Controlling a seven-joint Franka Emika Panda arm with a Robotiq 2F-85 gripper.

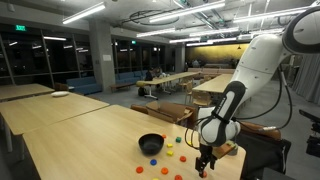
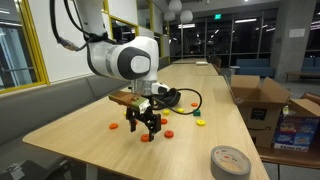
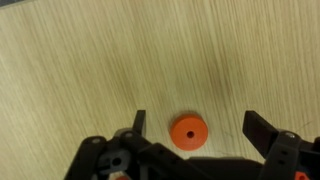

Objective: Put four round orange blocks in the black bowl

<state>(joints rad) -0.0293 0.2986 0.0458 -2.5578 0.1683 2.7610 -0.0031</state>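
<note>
Jaws spread wide either side of the round orange block [image 3: 188, 131] at 6 o'clock in wrist view, so I'd centre it, drop to the worktop [image 3: 90, 60], then pinch gently.

Place: a large shared workspace in an office or campus building, not a home.
My bench: I work at a long pale wooden table [image 1: 70, 130].
Beyond the table: more long tables [image 1: 185, 78] of the same kind stand in rows across an open hall.
Above the table: bare ceiling with pipes [image 1: 165, 14], strip lights [image 1: 85, 12] and a green exit sign [image 2: 218, 16].
Beside the table: cardboard boxes [image 2: 258, 100]; a yellow-framed glass wall [image 2: 30, 50].
On the table: a roll of tape [image 2: 230, 160].
Past the table: tall dark windows [image 1: 40, 62].
</note>
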